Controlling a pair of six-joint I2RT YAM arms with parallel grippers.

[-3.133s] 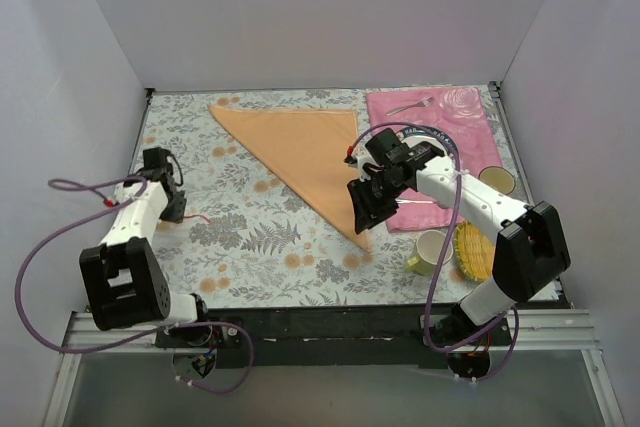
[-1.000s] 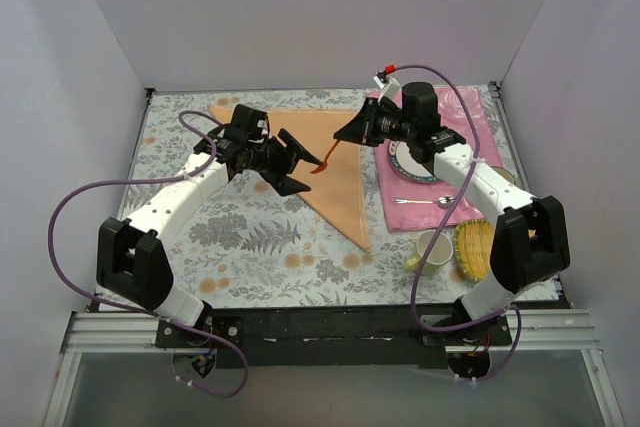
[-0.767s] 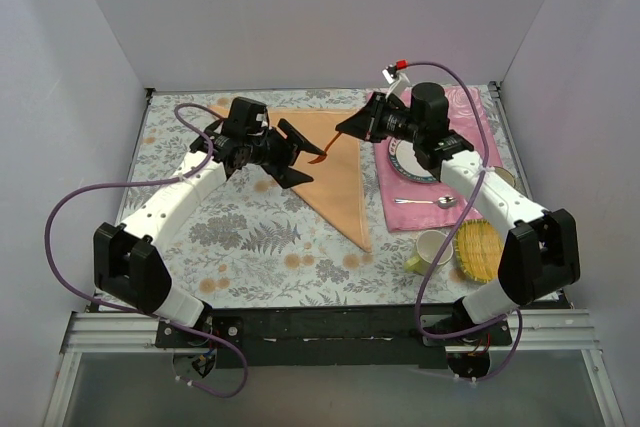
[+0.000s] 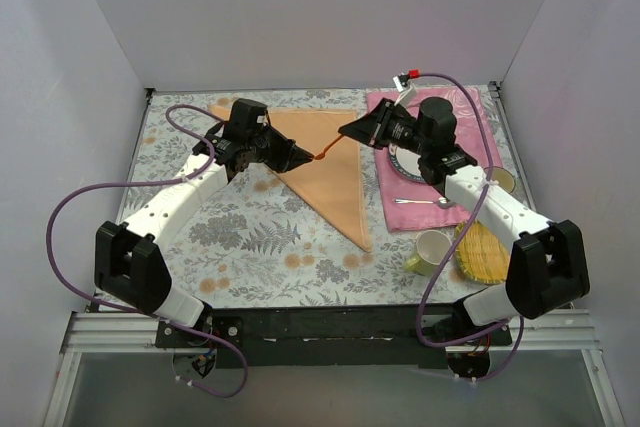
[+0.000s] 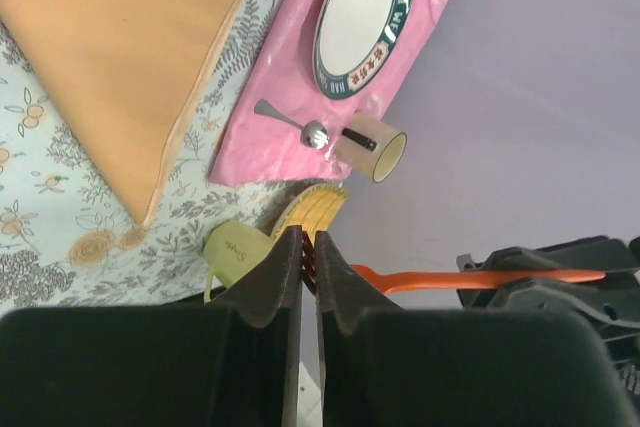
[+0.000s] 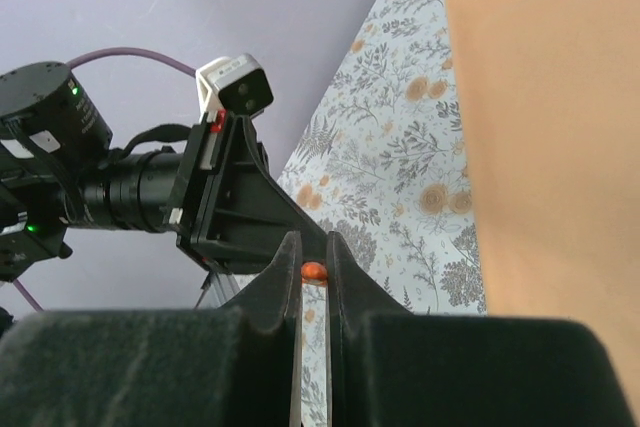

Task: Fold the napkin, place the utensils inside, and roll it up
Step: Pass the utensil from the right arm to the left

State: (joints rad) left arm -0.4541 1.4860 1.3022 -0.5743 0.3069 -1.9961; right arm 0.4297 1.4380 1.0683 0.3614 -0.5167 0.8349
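Fingers (image 5: 268,287) of the left gripper (image 4: 305,158) are pressed almost together, pinching the tines of a slim fork (image 4: 325,152) that shows orange in every view. The left arm rises from the lower left of the top view. Its forearm stretches up and right, and the wrist points right over the folded napkin (image 4: 335,182).

This napkin lies flat on the floral tablecloth (image 4: 250,237) as a triangle in the upper middle, its long point aimed at the lower centre. The fork slants up to the right above its upper part, bridging the two grippers.

Right of it, the right gripper (image 4: 345,134) is clamped on the handle end. The right arm climbs from the lower right and reaches up and left across the pink placemat (image 4: 470,122).

On that placemat a silver spoon (image 4: 425,202) lies below a green-rimmed plate (image 5: 360,22). The red writing on the plate's rim is too small to read. The script on the pale green mug (image 5: 235,247) cannot be made out either.
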